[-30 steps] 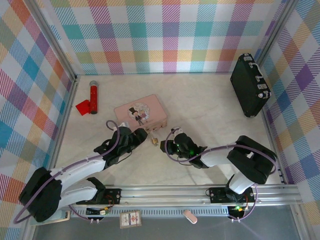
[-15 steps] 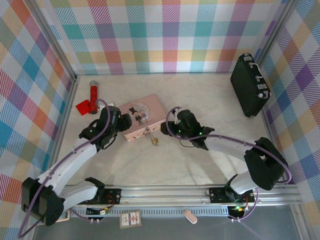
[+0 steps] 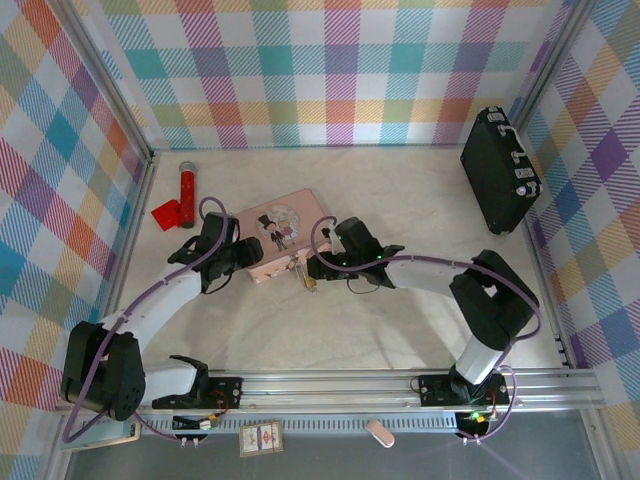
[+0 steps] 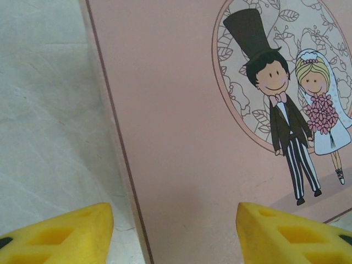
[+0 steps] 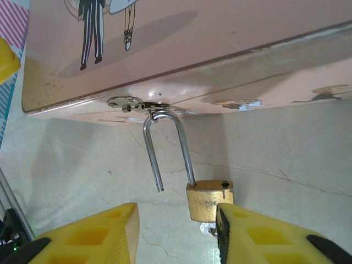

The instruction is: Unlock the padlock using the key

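Padlock [image 5: 209,201] (shackle sprung free) hangs off the pink tin [image 5: 181,49]; left end effector [image 4: 173,220], open, moves above its left edge; right end effector [image 5: 176,214] gapes empty.

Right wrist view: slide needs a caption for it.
Padlock, shackle open, hooked on the pink tin hasp, right gripper open beside it.

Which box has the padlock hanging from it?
The pink rectangular tin with the wedding couple: the small brass padlock hangs from its front hasp. The black hard case stands apart at the right wall.
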`<state>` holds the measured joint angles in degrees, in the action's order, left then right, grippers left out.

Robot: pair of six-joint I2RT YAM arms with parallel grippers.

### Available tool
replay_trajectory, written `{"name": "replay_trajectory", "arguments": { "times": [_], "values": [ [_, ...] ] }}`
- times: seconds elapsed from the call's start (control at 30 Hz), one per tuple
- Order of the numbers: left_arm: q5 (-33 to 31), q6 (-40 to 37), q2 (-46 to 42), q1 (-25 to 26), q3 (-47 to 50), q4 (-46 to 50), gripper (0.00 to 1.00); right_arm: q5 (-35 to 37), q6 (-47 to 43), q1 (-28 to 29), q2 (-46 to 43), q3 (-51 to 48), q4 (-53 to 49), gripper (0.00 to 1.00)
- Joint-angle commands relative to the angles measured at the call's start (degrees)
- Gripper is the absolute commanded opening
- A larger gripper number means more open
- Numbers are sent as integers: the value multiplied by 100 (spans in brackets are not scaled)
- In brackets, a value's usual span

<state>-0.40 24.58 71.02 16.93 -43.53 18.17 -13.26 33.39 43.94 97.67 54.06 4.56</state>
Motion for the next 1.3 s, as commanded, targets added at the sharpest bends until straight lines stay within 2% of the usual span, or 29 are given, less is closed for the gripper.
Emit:
{"name": "replay_trajectory", "arguments": {
  "times": [0.0,0.37,0.53,0.73,1.0,1.27],
  "values": [
    [199,-59,115,-32,197,-460,60,-310,-44,27,260,324,-85,38],
    [370,-63,468,-32,397,-842,56,-206,-133,27,861,785,-275,32],
    [366,-63,419,-32,432,-857,55,-192,-163,27,916,618,202,33],
    [278,-50,291,-32,482,-851,55,-48,-225,27,1120,763,156,32],
    [414,-37,307,-5,486,-894,55,-121,-192,30,1208,623,662,27],
    [418,-33,298,38,474,-868,55,-164,-138,35,1341,676,687,23]
  ]
}}
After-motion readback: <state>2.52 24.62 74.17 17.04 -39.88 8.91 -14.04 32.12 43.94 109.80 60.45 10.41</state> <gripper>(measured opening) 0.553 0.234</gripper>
